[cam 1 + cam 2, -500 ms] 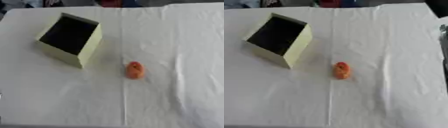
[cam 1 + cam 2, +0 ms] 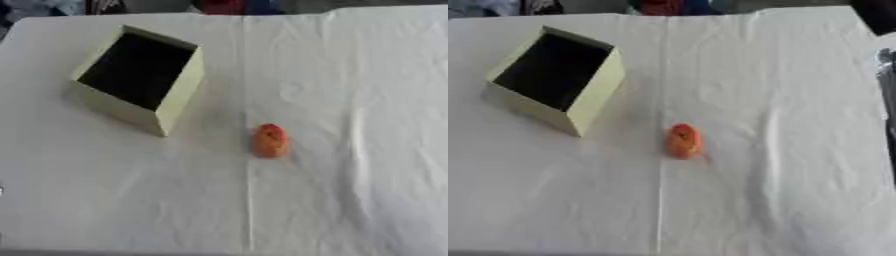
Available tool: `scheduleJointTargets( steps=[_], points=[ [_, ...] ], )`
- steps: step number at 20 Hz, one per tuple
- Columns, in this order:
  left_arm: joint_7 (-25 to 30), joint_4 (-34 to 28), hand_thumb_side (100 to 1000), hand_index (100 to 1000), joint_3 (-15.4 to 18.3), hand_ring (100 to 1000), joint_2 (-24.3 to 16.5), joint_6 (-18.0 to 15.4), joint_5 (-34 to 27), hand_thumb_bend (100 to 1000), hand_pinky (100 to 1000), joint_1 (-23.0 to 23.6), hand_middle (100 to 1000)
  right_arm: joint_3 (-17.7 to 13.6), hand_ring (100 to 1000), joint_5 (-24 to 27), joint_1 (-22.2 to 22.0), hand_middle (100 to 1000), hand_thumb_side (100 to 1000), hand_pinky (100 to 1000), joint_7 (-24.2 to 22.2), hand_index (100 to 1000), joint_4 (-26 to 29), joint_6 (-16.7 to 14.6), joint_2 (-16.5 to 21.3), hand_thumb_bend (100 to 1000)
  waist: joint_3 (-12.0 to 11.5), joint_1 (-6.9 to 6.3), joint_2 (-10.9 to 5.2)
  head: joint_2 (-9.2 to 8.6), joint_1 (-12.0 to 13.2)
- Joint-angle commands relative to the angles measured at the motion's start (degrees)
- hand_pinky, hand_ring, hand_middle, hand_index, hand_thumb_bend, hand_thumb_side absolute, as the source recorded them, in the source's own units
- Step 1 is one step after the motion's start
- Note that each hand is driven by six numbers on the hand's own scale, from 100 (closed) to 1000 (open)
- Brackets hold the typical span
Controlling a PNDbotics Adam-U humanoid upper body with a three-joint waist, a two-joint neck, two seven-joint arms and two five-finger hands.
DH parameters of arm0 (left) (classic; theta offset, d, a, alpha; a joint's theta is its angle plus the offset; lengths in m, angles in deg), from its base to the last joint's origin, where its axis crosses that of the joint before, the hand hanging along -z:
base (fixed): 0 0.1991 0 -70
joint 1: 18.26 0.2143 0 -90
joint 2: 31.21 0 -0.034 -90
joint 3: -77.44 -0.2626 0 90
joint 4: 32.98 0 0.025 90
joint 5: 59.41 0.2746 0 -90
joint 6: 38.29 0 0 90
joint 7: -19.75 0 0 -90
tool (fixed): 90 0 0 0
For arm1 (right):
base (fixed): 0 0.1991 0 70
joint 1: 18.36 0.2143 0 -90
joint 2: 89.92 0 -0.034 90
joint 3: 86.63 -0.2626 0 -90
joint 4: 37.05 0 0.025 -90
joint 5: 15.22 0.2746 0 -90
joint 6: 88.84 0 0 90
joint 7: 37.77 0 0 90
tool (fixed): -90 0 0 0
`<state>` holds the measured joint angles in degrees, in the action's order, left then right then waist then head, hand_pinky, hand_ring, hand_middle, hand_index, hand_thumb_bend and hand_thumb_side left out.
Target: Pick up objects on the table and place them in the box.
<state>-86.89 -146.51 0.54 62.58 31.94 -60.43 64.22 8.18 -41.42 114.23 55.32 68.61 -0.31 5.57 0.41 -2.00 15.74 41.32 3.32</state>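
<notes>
While neither hand showed, the orange object lay mid-frame untouched; as yet, no reach or lift toward the upper-left box.

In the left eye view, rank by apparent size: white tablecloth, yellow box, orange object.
1. white tablecloth
2. yellow box
3. orange object
The gaps are wide, so nearness cannot change the order.

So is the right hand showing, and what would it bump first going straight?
No hand shows. Only a dark, silvery strip at the right edge, maybe its arm, so its line cannot be told. The orange thing lies nearest that side.
</notes>
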Motion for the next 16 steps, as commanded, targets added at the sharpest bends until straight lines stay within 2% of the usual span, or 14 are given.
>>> scheduleJointTargets(
  steps=[1,9,13,16],
  points=[
    [0.1,-1.1,687,746,0.4,607,-1.3,0.1,-0.1,100,528,0.0,657,3.0,799,-3.2,4.3,676,816,847,-4.2,819,-1.9,0.6,3.3,100,0.0,0.22,-1.35,0.56,-0.2],
    [0.6,-1.1,687,746,-0.1,607,-1.8,0.2,-0.3,100,528,0.4,657,15.1,837,-9.7,16.9,730,820,874,-17.1,841,-10.1,0.4,6.2,100,-0.2,0.53,-1.95,1.12,-0.4],
    [0.8,-1.1,687,746,-0.2,608,-1.9,0.3,-0.4,100,528,0.4,657,19.9,853,-11.2,20.7,754,843,885,-22.1,850,-13.5,-1.0,6.5,100,-0.3,0.59,-2.12,1.15,-0.4],
    [0.9,-1.1,686,746,-0.3,608,-2.0,0.3,-0.5,100,528,0.5,658,22.4,860,-11.2,22.2,764,849,889,-24.2,854,-15.8,-2.0,6.8,100,-0.2,0.66,-2.22,1.12,-0.4]
  ],
)
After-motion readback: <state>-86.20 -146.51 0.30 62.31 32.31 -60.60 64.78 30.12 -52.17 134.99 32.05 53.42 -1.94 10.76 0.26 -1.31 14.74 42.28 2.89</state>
